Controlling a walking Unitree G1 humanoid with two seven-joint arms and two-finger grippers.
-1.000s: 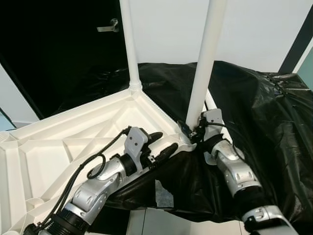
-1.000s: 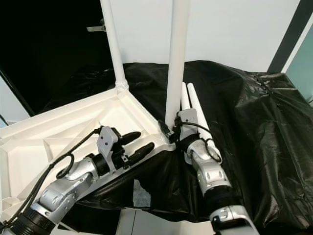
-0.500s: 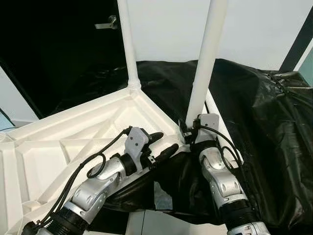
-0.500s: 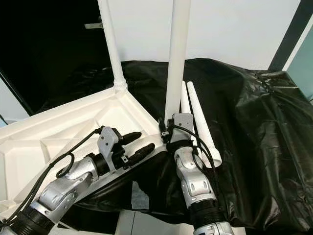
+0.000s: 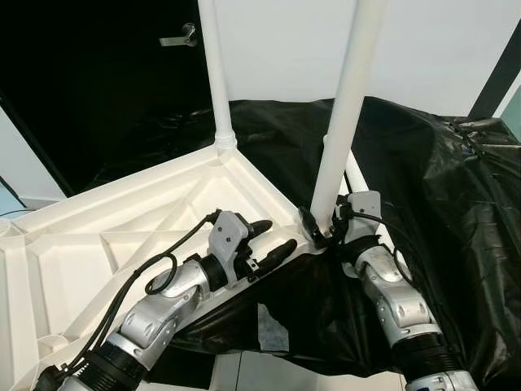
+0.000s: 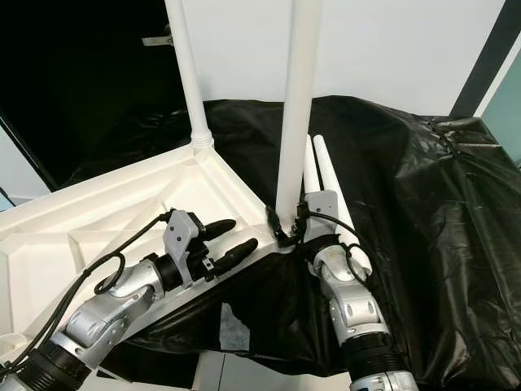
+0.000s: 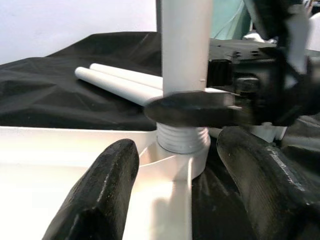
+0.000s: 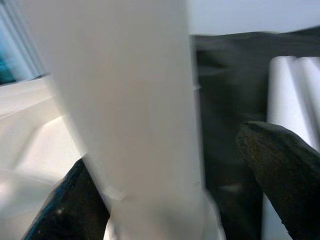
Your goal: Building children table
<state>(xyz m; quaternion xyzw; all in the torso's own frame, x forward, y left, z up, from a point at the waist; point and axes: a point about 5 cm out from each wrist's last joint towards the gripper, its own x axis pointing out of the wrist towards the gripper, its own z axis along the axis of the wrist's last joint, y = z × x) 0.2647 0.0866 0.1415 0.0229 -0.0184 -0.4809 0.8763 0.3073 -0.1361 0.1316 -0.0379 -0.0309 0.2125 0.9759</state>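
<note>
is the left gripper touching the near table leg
Apart. In the left wrist view both fingers of the left gripper stand spread, with a clear gap to the leg and its socket.

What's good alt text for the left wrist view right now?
A white table leg stands upright with its threaded end in the corner socket of the upturned white tabletop, and a black finger of the right gripper lies across its base. The left gripper is open in the foreground; two spare legs lie on black plastic sheeting behind.
</note>
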